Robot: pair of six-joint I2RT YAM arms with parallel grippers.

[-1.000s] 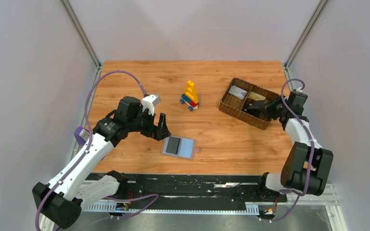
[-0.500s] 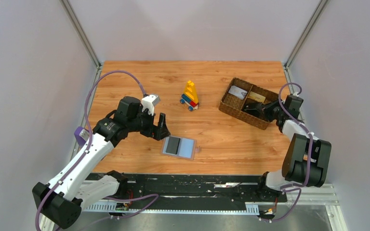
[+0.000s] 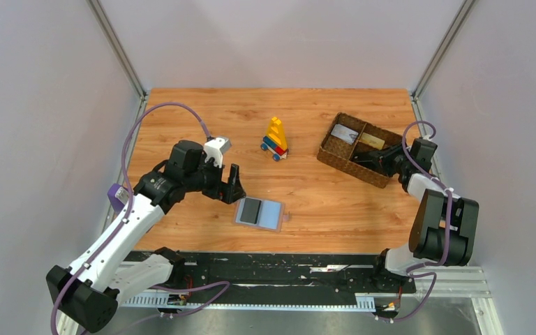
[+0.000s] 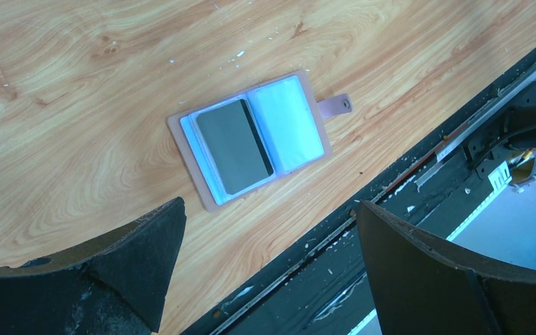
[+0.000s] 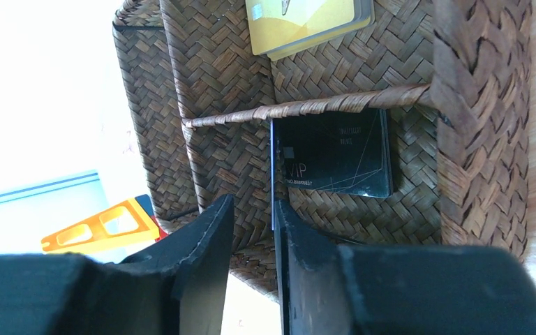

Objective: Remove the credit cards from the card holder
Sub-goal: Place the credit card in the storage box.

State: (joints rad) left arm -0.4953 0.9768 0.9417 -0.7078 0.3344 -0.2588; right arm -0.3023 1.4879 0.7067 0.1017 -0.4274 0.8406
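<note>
The table [image 3: 307, 112] is orange-brown wood grain with darker streaks. The card holder [image 4: 286, 125] is light blue with a pinkish-tan border and tab [image 4: 336, 106]. The grey card [image 4: 234, 145] on its left panel is dark, with a black stripe down one long edge. The basket [image 5: 216, 70] is a brown herringbone weave. In it, the black card [image 5: 342, 153] bears pale lettering and thin lines, and the gold card [image 5: 307, 17] at top is yellow. The toy [image 3: 275, 138], upper centre, is yellow, red and blue. The left arm [image 3: 122, 230] and right arm [image 3: 433, 188] are white and black, with purple cables [image 3: 174, 106]. The walls [image 3: 42, 105] are pale lilac-grey.
</note>
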